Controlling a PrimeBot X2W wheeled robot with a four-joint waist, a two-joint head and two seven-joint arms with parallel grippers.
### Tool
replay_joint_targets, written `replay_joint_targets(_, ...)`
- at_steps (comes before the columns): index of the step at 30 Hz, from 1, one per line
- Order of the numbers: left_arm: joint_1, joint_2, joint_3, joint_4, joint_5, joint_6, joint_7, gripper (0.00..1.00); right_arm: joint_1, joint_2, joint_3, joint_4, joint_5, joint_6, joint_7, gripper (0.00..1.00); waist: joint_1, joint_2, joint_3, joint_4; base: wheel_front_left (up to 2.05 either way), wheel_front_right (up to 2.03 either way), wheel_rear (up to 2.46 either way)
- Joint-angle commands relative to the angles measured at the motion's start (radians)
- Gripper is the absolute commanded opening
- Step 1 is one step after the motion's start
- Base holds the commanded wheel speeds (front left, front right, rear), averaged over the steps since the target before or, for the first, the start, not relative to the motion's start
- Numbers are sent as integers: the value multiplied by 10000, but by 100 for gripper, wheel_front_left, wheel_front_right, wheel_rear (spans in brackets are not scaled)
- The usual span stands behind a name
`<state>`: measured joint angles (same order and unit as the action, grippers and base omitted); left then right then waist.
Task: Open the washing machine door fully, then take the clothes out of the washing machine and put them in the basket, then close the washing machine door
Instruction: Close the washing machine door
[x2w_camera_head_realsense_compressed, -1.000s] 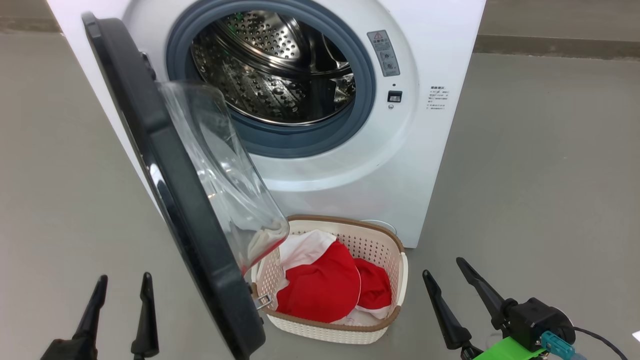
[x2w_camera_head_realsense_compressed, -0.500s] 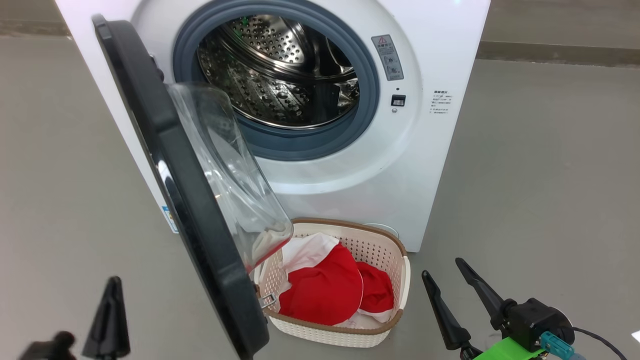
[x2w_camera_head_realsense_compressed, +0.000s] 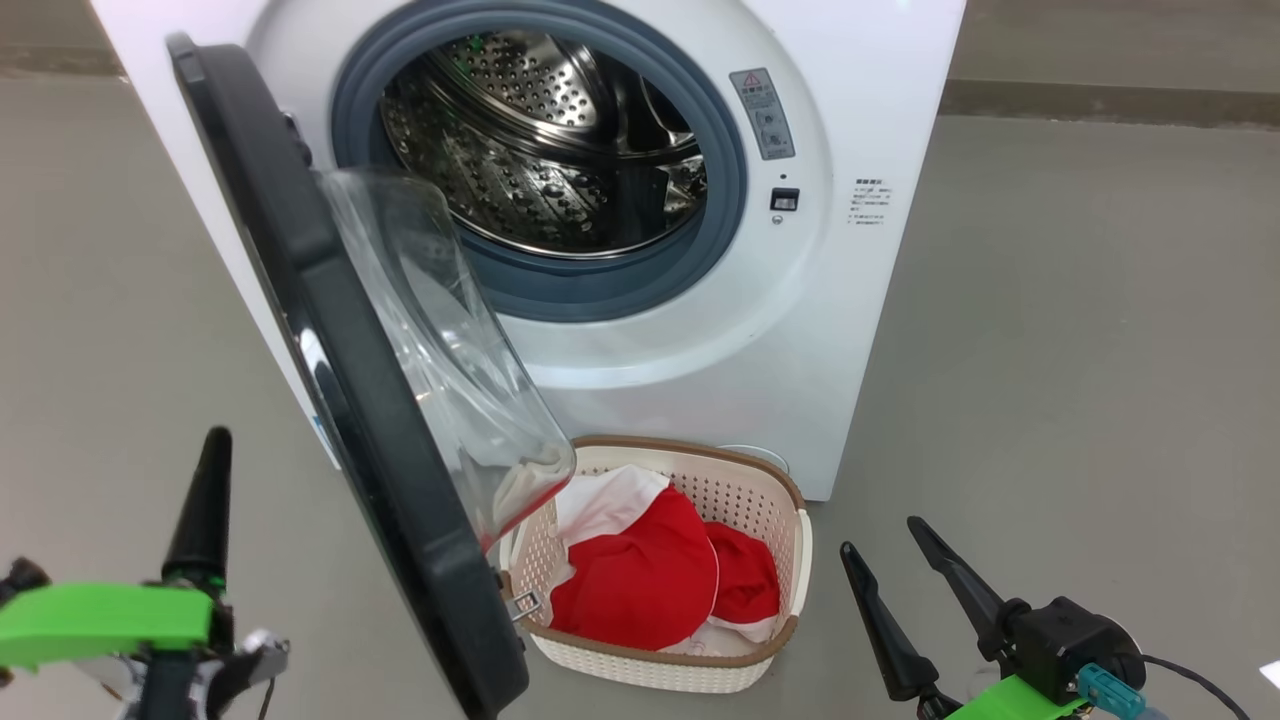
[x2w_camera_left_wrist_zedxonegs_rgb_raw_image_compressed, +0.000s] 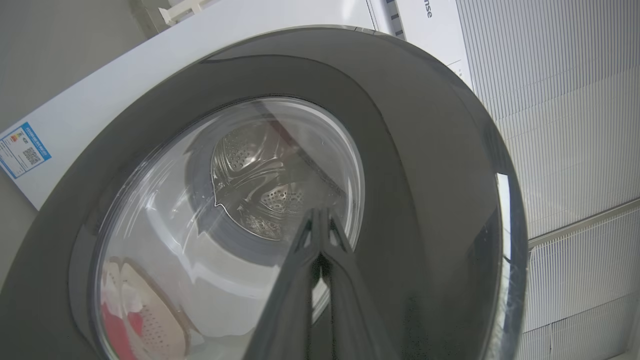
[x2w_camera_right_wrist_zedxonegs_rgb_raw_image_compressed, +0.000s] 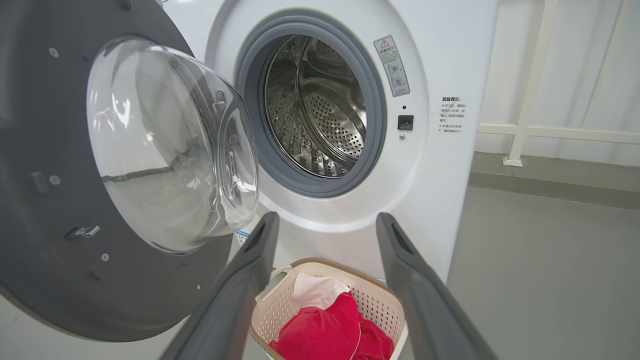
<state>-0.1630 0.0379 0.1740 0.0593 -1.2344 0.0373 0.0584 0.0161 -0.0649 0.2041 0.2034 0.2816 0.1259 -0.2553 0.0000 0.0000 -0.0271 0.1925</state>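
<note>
clothes (x2w_camera_head_realsense_compressed: 640, 590) in the basket (x2w_camera_head_realsense_compressed: 700, 447), washing machine door (x2w_camera_head_realsense_compressed: 330, 330) open above it. left gripper (x2w_camera_left_wrist_zedxonegs_rgb_raw_image_compressed: 320, 215) pinched closed facing its glossy front, right gripper (x2w_camera_head_realsense_compressed: 880, 535) spread, empty. a push could skid off, door unlatched.

Plain grey floor (x2w_camera_head_realsense_compressed: 1080, 320); white railing (x2w_camera_right_wrist_zedxonegs_rgb_raw_image_compressed: 535, 90) along pale wall.

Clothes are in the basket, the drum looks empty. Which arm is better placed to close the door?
Probably left. The left gripper, jaws shut, points at the door from outside, ready to push. The right gripper is open by the basket, on the door's inner side.
</note>
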Motion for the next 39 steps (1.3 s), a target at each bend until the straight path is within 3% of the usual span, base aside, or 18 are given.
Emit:
replay_joint_targets(1, -481, 125, 409, -715, -953, 520, 563, 0, -209, -39, 174, -242, 6, 48, -65, 100, 0, 0, 55, -63, 0, 0, 0)
replay_joint_targets(6, -463, 125, 462, -1763, -2368, 1510, 1559, 0, -226, -39, 136, -264, -12, 48, -65, 100, 0, 0, 162, -190, 0, 0, 0)
replay_joint_targets(11, -284, 124, 201, -2536, -3212, 1916, 1926, 0, -339, -38, 198, -240, -5, 48, -65, 100, 0, 0, 268, -452, 0, 0, 0)
replay_joint_targets(25, -218, 124, -546, -3572, -3536, 1984, 1826, 0, -564, -66, 143, -285, -63, 48, -65, 100, 0, 0, 778, -1574, 0, 0, 0)
replay_joint_targets(39, -1755, 124, -944, -2485, -3979, 1742, 1057, 0, -921, -109, 157, -364, -80, 48, -65, 100, 0, 0, 1474, -2587, 0, 0, 0)
